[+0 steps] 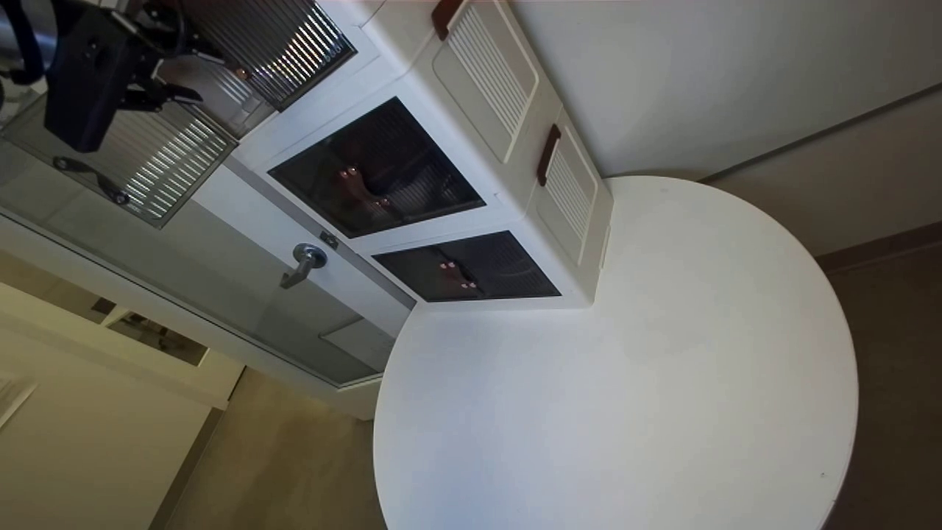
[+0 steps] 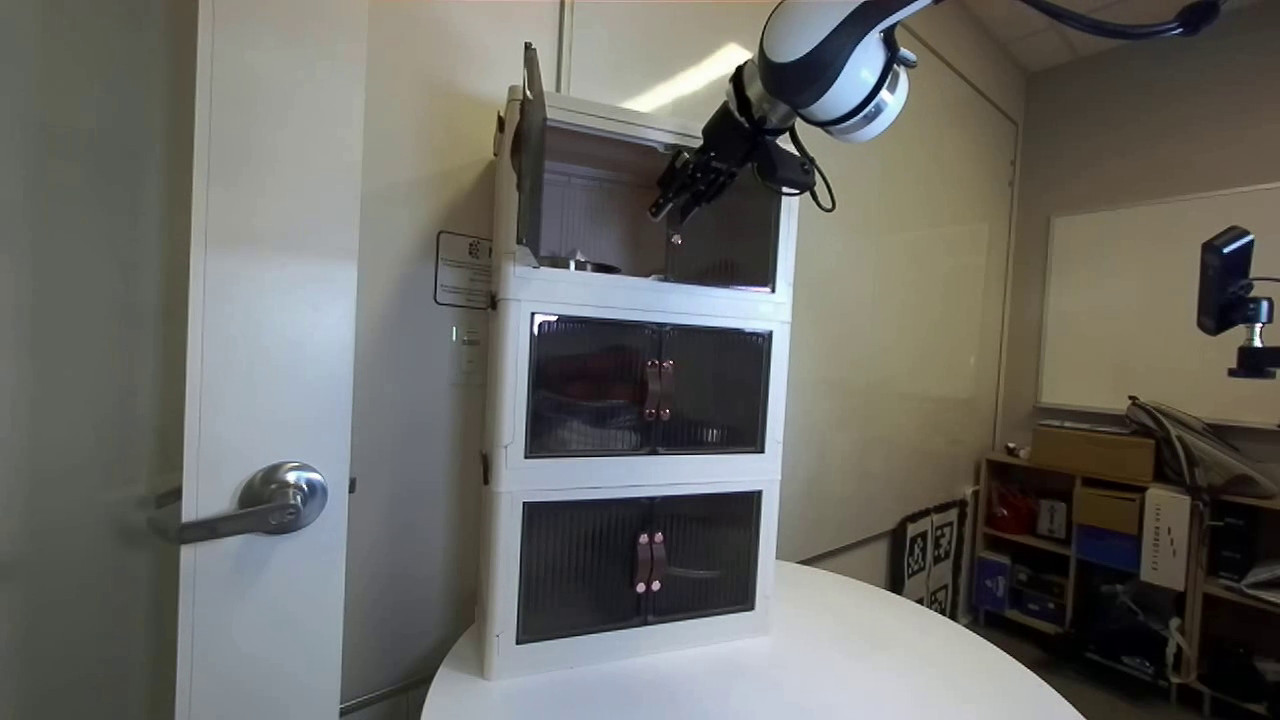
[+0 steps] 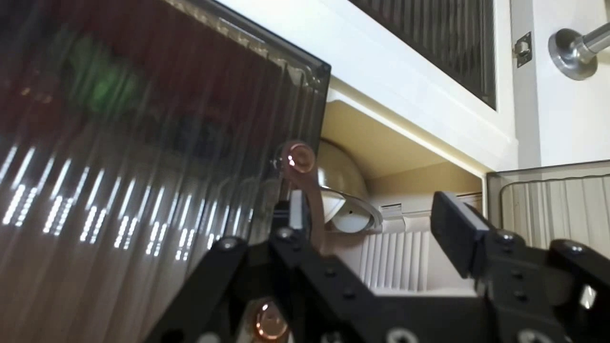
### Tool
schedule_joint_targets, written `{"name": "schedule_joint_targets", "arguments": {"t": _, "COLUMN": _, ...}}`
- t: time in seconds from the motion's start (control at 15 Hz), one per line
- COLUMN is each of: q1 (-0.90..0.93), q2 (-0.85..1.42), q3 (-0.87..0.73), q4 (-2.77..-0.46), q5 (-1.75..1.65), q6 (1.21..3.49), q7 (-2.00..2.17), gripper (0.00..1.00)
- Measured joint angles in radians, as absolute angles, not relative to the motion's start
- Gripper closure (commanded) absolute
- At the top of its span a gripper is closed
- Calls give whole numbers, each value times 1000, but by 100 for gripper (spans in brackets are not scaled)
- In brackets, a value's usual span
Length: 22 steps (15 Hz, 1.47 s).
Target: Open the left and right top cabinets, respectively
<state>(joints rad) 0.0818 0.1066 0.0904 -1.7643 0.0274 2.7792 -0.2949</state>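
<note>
In an exterior view, reckoned from its middle: showing left cabinet (image 2: 605, 210) at eleven o'clock, with door (image 2: 533, 165) swung wide; right cabinet (image 2: 738, 245) at one, with front covered; desk (image 2: 850, 650) at five. In the wrist view, hovering before right cabinet with end effector (image 3: 375, 216) released, fingertips (image 3: 455, 231) well apart, and with handle (image 3: 313, 195) just beside the nine-o'clock one; touching or not, impossible to tell.

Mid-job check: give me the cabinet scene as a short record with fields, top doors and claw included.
left top door: swung open
right top door: appears closed
claw: open, close to the right top door's handle; contact unclear
contents visible: rounded object, identity unclear
middle doors: closed
bottom doors: closed
remaining: open right top door
</note>
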Motion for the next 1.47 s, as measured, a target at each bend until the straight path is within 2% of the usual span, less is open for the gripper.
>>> {"name": "schedule_joint_targets", "arguments": {"t": 0.33, "q1": 68, "q2": 112, "q3": 86, "q4": -1737, "q5": 31, "q6": 2747, "q7": -296, "gripper": 99}}
{"name": "schedule_joint_targets", "arguments": {"t": 0.87, "q1": 56, "q2": 47, "q3": 86, "q4": -1826, "q5": 145, "q6": 2773, "q7": -275, "gripper": 99}}
{"name": "schedule_joint_targets", "arguments": {"t": 1.2, "q1": 57, "q2": -78, "q3": 89, "q4": -1995, "q5": 199, "q6": 2849, "q7": -186, "gripper": 99}}
{"name": "schedule_joint_targets", "arguments": {"t": 1.47, "q1": 19, "q2": -225, "q3": 115, "q4": -2185, "q5": 94, "q6": 2935, "q7": 34, "gripper": 99}}
